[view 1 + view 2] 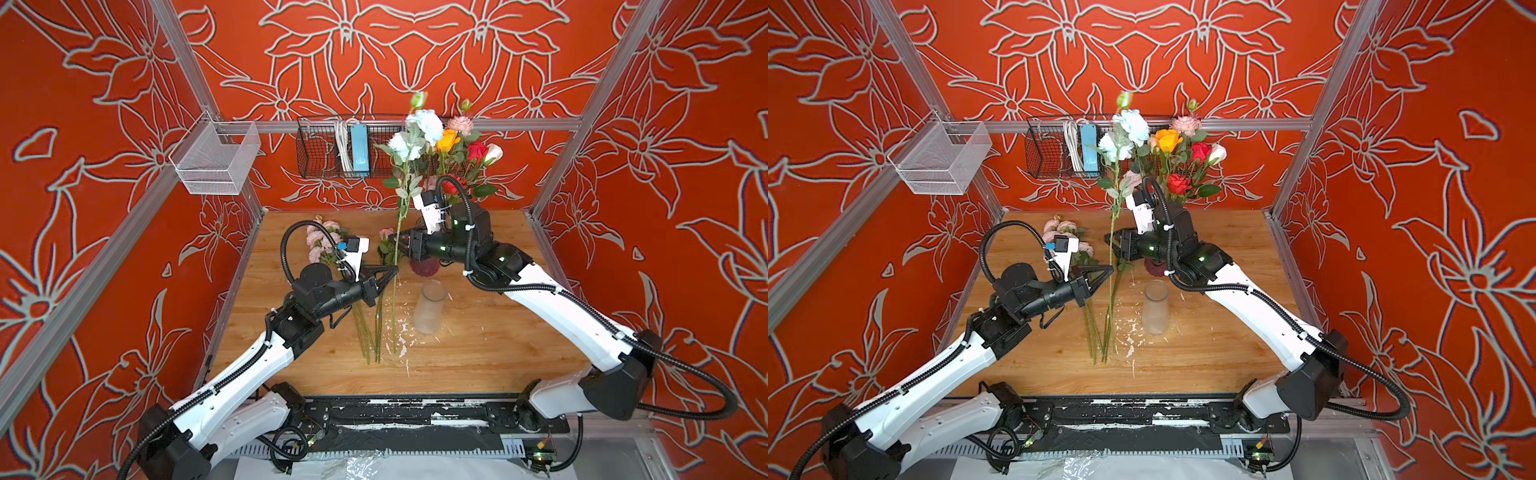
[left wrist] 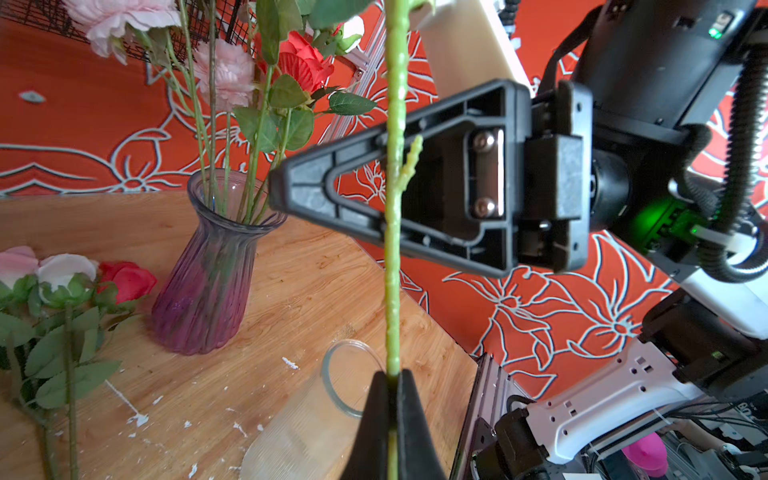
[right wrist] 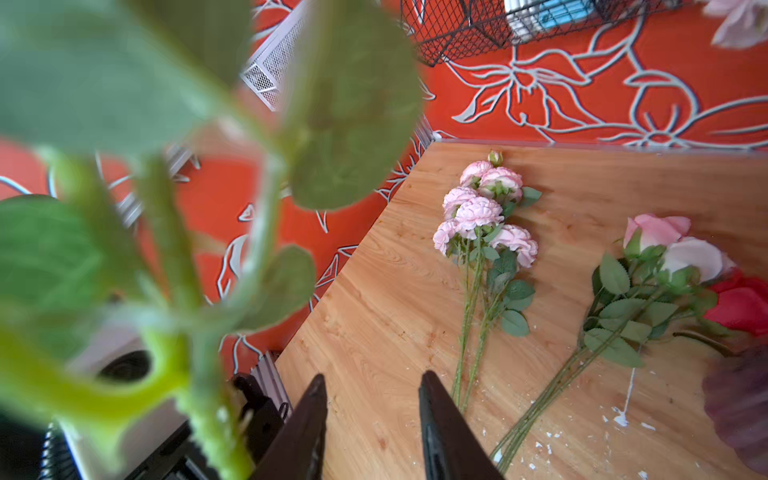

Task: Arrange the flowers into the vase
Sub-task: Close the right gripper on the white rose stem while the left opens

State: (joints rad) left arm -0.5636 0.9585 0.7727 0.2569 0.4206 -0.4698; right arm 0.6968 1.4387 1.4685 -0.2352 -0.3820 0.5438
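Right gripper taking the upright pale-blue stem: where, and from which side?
Bare straight stretch of the stem above the left gripper, below the leaves. Bring the open right gripper in level from its own side, jaws straddling: the stem stands near vertical, pinched low.

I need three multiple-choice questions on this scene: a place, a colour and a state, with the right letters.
1. Where does the clear vase stand? A on a shelf; B on the table, nearer the robot's base than the purple vase; C on a chair.
2. What colour is the vase holding flowers? A purple; B yellow; C black.
3. How are the fingers of the left gripper? A wide open; B shut on a green stem; C shut on nothing.
Key: B, it stands on the wood; A, stems rise from purple glass; B, the stem is pinched between them.
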